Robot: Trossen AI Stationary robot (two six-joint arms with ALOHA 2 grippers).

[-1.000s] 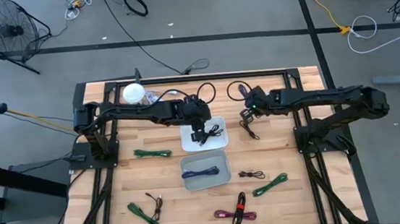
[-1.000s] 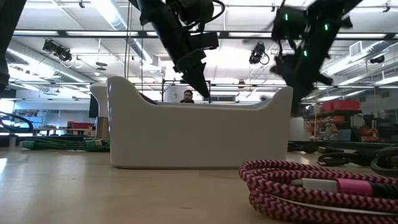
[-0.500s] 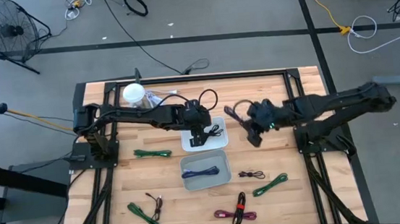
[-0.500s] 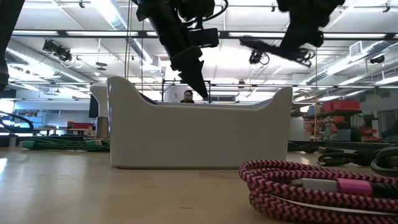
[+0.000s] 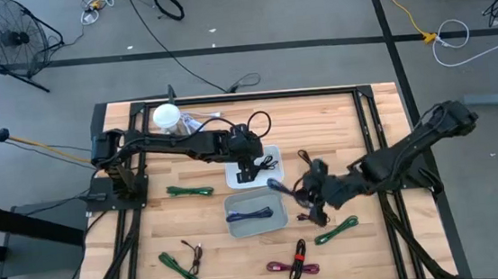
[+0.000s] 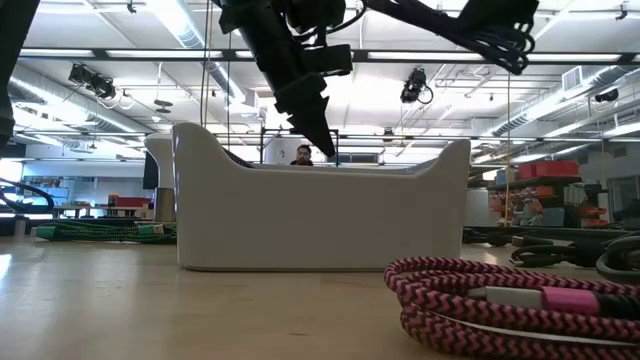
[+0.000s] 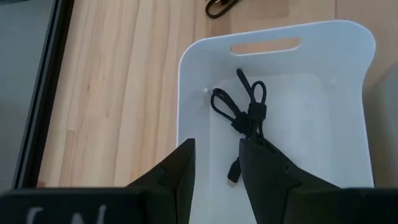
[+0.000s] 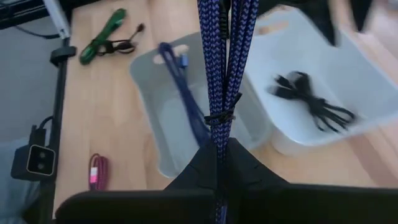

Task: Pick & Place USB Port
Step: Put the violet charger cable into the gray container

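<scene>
- High view: the left pincer (image 5: pixel 250 169) hung at frame centre above the white bin (image 5: pixel 236 171) holding a black cable (image 5: pixel 265 164). The right pincer (image 5: pixel 300 189) sat right of centre beside the grey bin (image 5: pixel 278 216), a blue cable (image 5: pixel 279 186) in its grip.
- Low view: the left pincer (image 6: pixel 312 118) hung above the white bin (image 6: pixel 320 220); a pink cable (image 6: pixel 500 300) lay lower right on the counter (image 6: pixel 150 310).
- Left wrist view: fingers (image 7: pixel 177 171) stood apart, holding nothing, over the black cable (image 7: pixel 244 115).
- Right wrist view: fingers (image 8: pixel 200 163) clamped the blue cable (image 8: pixel 224 56), which hung over the grey bin (image 8: pixel 146 81).
</scene>
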